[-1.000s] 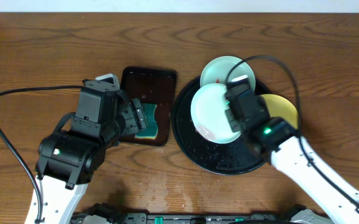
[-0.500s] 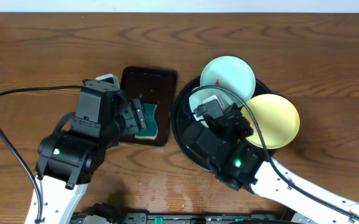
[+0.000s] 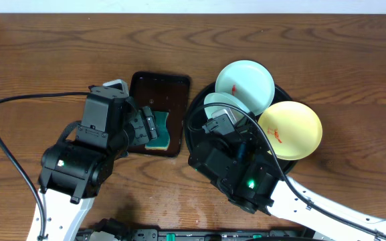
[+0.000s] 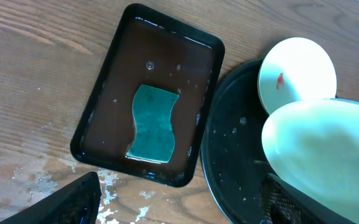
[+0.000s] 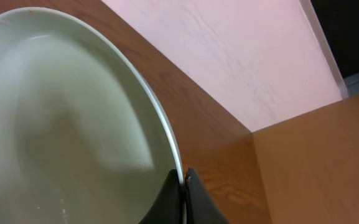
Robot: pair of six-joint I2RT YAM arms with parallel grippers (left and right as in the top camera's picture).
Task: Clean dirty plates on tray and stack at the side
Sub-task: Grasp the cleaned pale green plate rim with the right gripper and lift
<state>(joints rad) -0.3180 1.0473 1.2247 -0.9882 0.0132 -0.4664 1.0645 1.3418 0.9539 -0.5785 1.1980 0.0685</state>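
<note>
The round black tray (image 3: 198, 137) holds a pale mint plate (image 3: 246, 80) with a red smear at its back and a pale yellow plate (image 3: 292, 127) with a red smear left of its centre. A second mint plate (image 3: 221, 104) is lifted and tilted over the tray's left half. My right gripper (image 5: 183, 180) is shut on this plate's rim (image 5: 167, 134), with one finger on each face. My left gripper (image 4: 179, 208) hangs open above the dark rectangular tray, with nothing between its fingers. In the left wrist view the held plate (image 4: 322, 155) fills the right side.
A dark rectangular tray (image 3: 160, 87) left of the round tray holds a teal sponge (image 3: 160, 130), also seen as the sponge (image 4: 153, 124) in the left wrist view. White residue flecks the wood (image 4: 114, 186) near that tray's corner. My right arm (image 3: 246, 174) lies across the round tray's front.
My right arm has risen and turned above the tray, carrying and tilting the mint plate. The yellow plate is now uncovered. The left arm has not moved.
</note>
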